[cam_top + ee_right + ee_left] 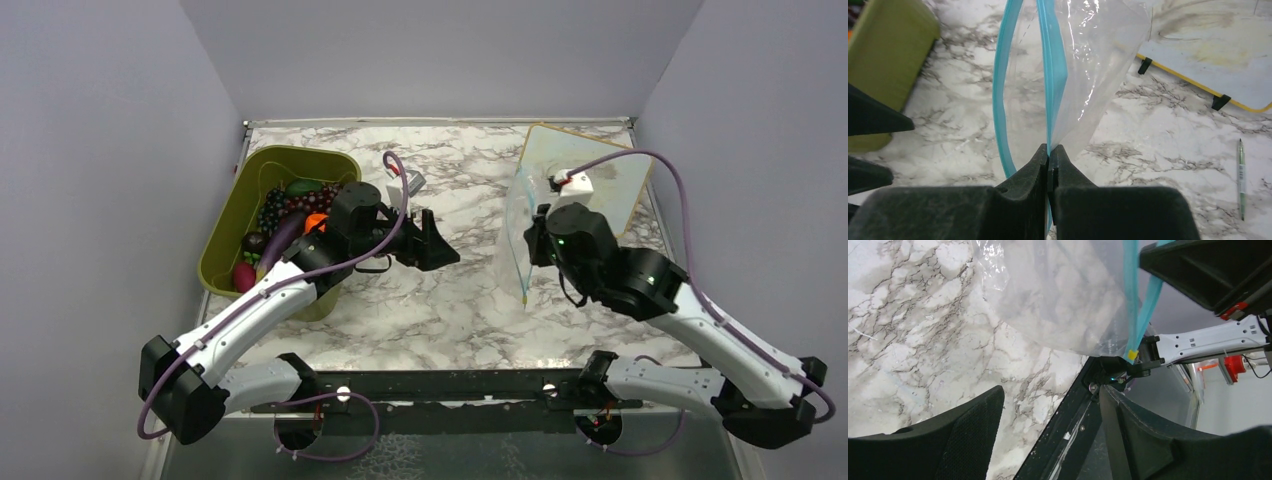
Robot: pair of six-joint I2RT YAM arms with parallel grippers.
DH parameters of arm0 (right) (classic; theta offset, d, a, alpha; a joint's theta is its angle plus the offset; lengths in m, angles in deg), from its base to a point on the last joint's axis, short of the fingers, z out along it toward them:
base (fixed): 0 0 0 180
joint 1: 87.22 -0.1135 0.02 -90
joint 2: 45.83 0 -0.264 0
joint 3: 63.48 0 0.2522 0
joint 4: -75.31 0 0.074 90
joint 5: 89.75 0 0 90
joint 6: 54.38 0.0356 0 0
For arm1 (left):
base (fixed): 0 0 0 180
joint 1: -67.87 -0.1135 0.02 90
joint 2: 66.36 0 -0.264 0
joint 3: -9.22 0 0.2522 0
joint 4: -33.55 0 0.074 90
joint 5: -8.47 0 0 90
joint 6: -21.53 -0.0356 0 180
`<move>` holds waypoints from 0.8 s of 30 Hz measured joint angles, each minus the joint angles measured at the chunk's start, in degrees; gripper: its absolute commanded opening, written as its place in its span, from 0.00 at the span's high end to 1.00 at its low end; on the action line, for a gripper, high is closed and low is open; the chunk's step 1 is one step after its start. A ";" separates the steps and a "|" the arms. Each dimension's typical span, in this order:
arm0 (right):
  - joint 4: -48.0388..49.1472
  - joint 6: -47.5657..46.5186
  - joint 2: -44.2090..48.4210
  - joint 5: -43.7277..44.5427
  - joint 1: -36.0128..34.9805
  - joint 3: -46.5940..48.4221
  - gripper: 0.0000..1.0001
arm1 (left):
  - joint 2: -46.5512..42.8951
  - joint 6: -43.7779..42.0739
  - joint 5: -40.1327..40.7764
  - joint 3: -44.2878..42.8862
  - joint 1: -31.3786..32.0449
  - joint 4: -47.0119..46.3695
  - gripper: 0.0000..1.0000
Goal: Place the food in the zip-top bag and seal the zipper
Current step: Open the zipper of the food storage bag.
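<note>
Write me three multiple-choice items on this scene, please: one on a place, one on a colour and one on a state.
1. Where is the toy food?
A in the olive-green tub
B in the zip-top bag
C between the right gripper's fingers

2. What colour is the zipper?
A orange
B teal-blue
C black

3. What state is the right gripper in?
A open and empty
B shut on a food piece
C shut on the zip-top bag's mouth edge

Answers: 1 A, the pieces lie heaped in the tub; 2 B, both strips along the mouth show teal-blue; 3 C, its fingers pinch the zipper edge.
</note>
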State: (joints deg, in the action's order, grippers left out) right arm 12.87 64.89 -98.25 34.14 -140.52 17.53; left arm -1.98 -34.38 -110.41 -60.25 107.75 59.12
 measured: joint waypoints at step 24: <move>27.26 5.11 -7.74 -17.29 0.00 -15.85 0.99 | 8.22 -1.70 13.73 0.11 0.00 -3.19 0.30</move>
State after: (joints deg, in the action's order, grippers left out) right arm 40.12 70.01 -105.99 16.85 -140.52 1.68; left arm 6.23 -36.09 -96.68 -60.14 107.75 55.93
